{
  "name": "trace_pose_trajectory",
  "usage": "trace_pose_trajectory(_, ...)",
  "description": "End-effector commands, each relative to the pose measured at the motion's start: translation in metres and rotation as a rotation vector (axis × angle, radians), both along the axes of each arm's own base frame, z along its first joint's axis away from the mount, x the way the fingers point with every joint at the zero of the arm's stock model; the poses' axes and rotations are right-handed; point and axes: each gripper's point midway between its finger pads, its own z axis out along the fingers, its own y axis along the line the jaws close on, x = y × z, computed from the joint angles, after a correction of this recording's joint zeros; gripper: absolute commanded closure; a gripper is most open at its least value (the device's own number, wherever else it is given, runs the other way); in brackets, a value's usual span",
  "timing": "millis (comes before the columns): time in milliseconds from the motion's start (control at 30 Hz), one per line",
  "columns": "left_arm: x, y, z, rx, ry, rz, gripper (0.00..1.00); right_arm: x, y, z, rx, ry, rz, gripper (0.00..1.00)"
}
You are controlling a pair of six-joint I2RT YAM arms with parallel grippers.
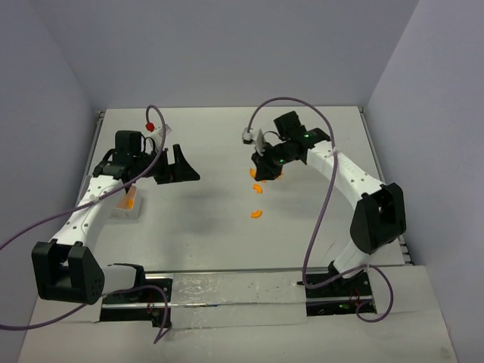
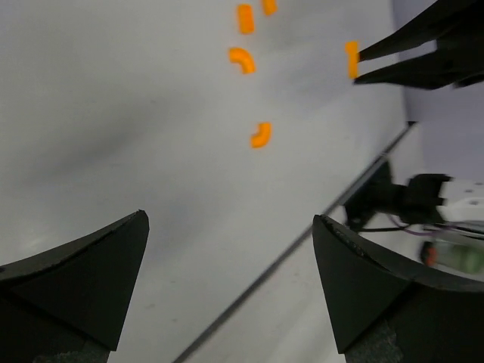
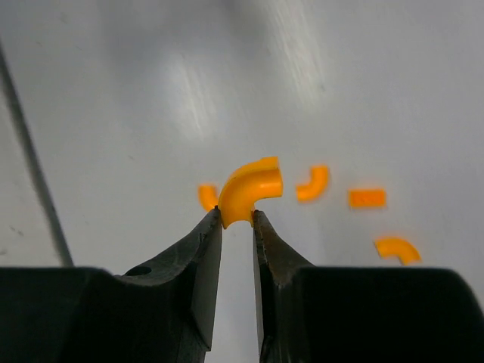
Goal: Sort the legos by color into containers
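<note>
White table [image 1: 212, 234], right claw [image 3: 237, 215] tight on an orange curved lego [image 3: 253, 185], left claw [image 2: 231, 219] wide apart, empty.

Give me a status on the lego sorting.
Done: an orange bit already sits in the white tray beside the left arm. In hand: the right gripper pinches an orange curved piece; the left gripper is open and empty. Left: at least four orange pieces loose on the table.
</note>
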Motion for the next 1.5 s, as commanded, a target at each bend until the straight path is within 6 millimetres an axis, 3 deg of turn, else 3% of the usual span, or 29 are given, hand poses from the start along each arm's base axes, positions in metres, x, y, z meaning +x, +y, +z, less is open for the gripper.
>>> trace_pose_trajectory(0, -0.005, -0.027, 0.045, -0.315, 0.049, -0.059, 0.05, -0.02, 0.069, 0.053, 0.181, -0.024, 0.07, 0.94)
trace_pose_trajectory(167, -0.002, -0.035, 0.066, -0.42, 0.036, -0.024, 0.15, -0.036, 0.108, 0.071, 0.235, -0.016, 0.109, 0.95)
trace_pose_trajectory(467, -0.009, -0.054, 0.052, -0.434, 0.113, -0.053, 0.24, -0.042, 0.134, 0.079, 0.251, -0.028, 0.111, 0.96)
trace_pose_trajectory(700, -0.007, -0.063, 0.056, -0.43, 0.104, -0.057, 0.31, -0.037, 0.139, 0.083, 0.266, -0.008, 0.07, 0.97)
trace_pose_trajectory(933, -0.004, -0.069, 0.048, -0.397, 0.119, -0.041, 0.44, -0.04, 0.142, 0.091, 0.29, -0.002, 0.076, 0.97)
trace_pose_trajectory(1233, -0.003, -0.069, 0.039, -0.378, 0.146, -0.026, 0.51, -0.046, 0.145, 0.098, 0.304, -0.007, 0.094, 0.97)
trace_pose_trajectory(1300, -0.004, -0.069, 0.038, -0.381, 0.145, -0.029, 0.55, -0.047, 0.146, 0.098, 0.304, -0.006, 0.097, 0.97)
trace_pose_trajectory(1433, -0.007, -0.069, 0.04, -0.386, 0.144, -0.043, 0.77, -0.047, 0.147, 0.098, 0.3, -0.011, 0.091, 0.96)
trace_pose_trajectory(1467, -0.009, -0.068, 0.041, -0.388, 0.142, -0.049, 0.86, -0.045, 0.146, 0.097, 0.294, -0.014, 0.08, 0.95)
